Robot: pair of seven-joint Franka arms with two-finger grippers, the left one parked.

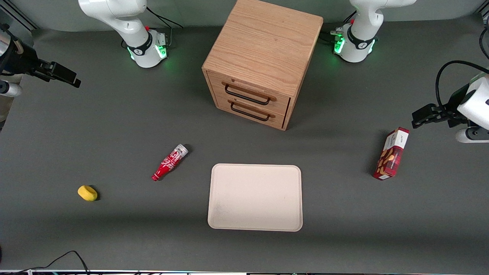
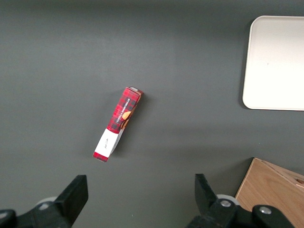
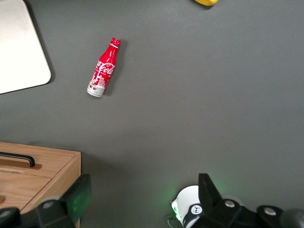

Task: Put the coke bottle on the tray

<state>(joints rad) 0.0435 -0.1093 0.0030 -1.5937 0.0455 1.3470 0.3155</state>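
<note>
The coke bottle [image 1: 170,162] [image 3: 103,69], slim and red with white script and a silver base, lies on its side on the dark table, its cap pointing toward the front camera. It rests beside the cream tray [image 1: 255,197] [image 3: 19,47] [image 2: 278,61], a short gap toward the working arm's end. The tray is flat and bare. My gripper [image 1: 74,79] [image 3: 145,194] hangs open, well above the table at the working arm's end. It is farther from the front camera than the bottle and holds nothing.
A wooden drawer cabinet [image 1: 263,61] [image 3: 33,175] with two black handles stands farther from the camera than the tray. A red snack box [image 1: 391,153] [image 2: 117,124] lies toward the parked arm's end. A yellow object [image 1: 87,193] sits nearer the camera than the bottle.
</note>
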